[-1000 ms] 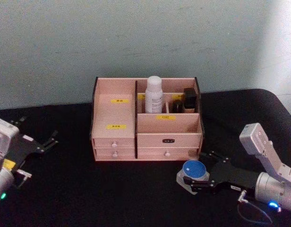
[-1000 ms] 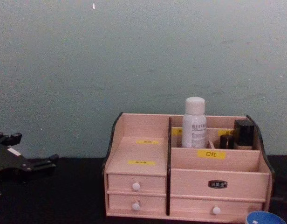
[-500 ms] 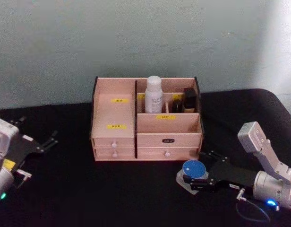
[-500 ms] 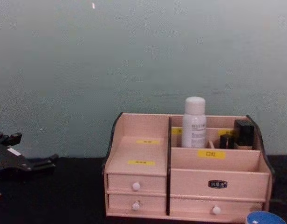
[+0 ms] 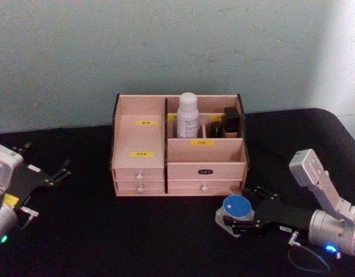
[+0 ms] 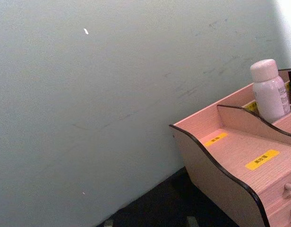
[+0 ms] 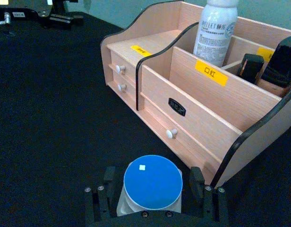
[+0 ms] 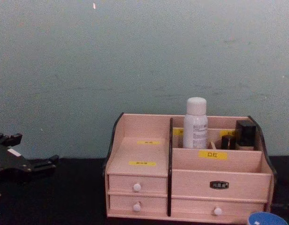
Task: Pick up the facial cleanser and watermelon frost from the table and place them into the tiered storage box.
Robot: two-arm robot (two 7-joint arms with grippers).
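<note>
Half of the task was judged done. On the black tabletop [image 5: 108, 242], the tiered storage box [image 5: 140, 138] was seen with the facial cleanser [image 5: 188, 115] stood upright in its rear compartment. The left gripper [image 5: 48, 160] was parked at the box's 9 o'clock, jaws spread. The right gripper [image 7: 153, 173], not yet clamped, was set astride the watermelon frost [image 5: 237, 206], left on the tabletop at 5 o'clock. Nothing was noticeably moved since the earlier frames.

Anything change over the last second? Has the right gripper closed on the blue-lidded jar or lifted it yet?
Nothing has visibly changed. The right gripper sits open around the watermelon frost, which stands on the table in front of the tiered storage box, not lifted. The facial cleanser is upright in a rear compartment as before. The left gripper is open and parked at the table's left.
</note>
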